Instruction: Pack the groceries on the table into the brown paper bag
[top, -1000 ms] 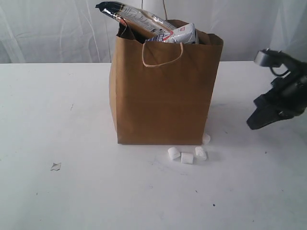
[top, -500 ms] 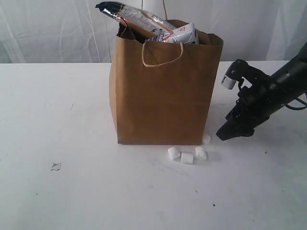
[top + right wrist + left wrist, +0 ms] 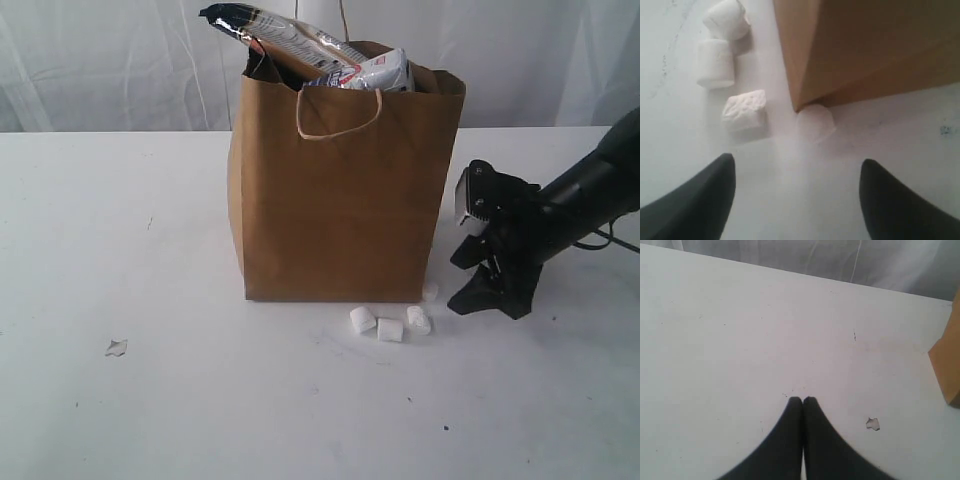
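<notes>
**Right claw down and spread at the loose marshmallows**

Right claw (image 3: 797, 169): released, jaws spread wide, nothing between them. A second ago it was clenched and hanging high, well off to the side. It has since dropped to just above the desk (image 3: 150, 400) and opened on the way down. I read this as the approach for a pick, with the grasp not yet made.

Just ahead of this claw, near its centre line: the corner marshmallow (image 3: 814, 121), tucked at the bottom corner of the brown paper bag (image 3: 340, 200). I cannot tell whether it touches the bag.

Ahead and off toward one jaw: the row of three marshmallows (image 3: 743, 111), lying loose on the desk beside the bag's front edge.

Beyond them the bag stands upright. A long packet (image 3: 270, 30) and a white-blue pack (image 3: 375, 72) stick out of its mouth, so the bulk looks packed. Only the marshmallows appear left.

Risk: on the corner piece, a jaw could catch the bag wall.

Farthest off, past the bag: left claw (image 3: 802, 400), clenched on nothing, over bare desk near a torn scrap (image 3: 872, 424).
</notes>
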Robot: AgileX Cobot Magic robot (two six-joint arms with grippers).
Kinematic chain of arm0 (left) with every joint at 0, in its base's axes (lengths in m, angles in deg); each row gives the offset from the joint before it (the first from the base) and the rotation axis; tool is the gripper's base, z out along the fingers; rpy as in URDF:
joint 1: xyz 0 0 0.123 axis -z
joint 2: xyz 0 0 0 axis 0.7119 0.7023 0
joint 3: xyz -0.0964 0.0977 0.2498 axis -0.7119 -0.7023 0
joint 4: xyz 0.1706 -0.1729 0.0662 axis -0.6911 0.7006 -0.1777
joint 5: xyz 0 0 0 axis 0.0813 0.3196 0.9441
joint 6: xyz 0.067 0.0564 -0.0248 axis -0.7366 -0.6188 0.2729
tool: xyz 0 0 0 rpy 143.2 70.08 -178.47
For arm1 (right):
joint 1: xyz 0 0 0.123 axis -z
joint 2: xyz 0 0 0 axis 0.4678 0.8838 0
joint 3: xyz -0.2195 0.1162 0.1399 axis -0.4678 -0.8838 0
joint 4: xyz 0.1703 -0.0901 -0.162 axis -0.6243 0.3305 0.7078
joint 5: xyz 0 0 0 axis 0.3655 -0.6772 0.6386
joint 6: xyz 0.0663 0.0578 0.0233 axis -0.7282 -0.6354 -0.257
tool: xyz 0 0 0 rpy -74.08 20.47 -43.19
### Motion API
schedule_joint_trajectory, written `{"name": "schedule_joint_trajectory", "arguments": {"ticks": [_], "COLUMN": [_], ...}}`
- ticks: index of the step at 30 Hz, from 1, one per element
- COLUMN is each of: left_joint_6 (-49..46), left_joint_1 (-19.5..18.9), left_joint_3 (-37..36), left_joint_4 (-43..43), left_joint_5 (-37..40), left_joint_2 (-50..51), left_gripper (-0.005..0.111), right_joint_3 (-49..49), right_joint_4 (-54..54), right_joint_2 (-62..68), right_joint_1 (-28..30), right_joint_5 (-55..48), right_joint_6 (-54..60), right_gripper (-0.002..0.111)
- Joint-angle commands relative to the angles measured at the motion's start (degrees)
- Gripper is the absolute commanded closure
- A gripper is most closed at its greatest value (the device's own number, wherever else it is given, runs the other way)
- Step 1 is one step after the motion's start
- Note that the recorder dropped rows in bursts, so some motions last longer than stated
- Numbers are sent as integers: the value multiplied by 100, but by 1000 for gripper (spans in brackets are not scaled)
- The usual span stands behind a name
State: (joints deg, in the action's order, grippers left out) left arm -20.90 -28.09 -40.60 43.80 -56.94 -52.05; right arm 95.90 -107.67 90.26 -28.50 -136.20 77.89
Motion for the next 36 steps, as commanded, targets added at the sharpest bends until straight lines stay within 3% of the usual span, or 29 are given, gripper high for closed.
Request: {"name": "schedule_joint_trajectory", "arguments": {"ticks": [1, 9, 20, 36], "left_joint_6": [58, 58, 58, 58], "left_joint_1": [-5, -5, -5, -5], "left_joint_3": [-23, -23, -23, -23], "left_joint_4": [-28, -28, -28, -28], "left_joint_5": [-19, -19, -19, -19], "left_joint_2": [-25, -25, -25, -25], "left_gripper": [107, 107, 107, 107], "right_joint_3": [-17, -17, -17, -17], "right_joint_4": [-601, -1425, -1401, -736], "right_joint_2": [159, 386, 680, 700], "right_joint_1": [-6, -6, -166, -227], "right_joint_5": [268, 254, 77, 345], "right_joint_6": [671, 1163, 1419, 1376], "right_gripper": [47, 50, 51, 82]}}
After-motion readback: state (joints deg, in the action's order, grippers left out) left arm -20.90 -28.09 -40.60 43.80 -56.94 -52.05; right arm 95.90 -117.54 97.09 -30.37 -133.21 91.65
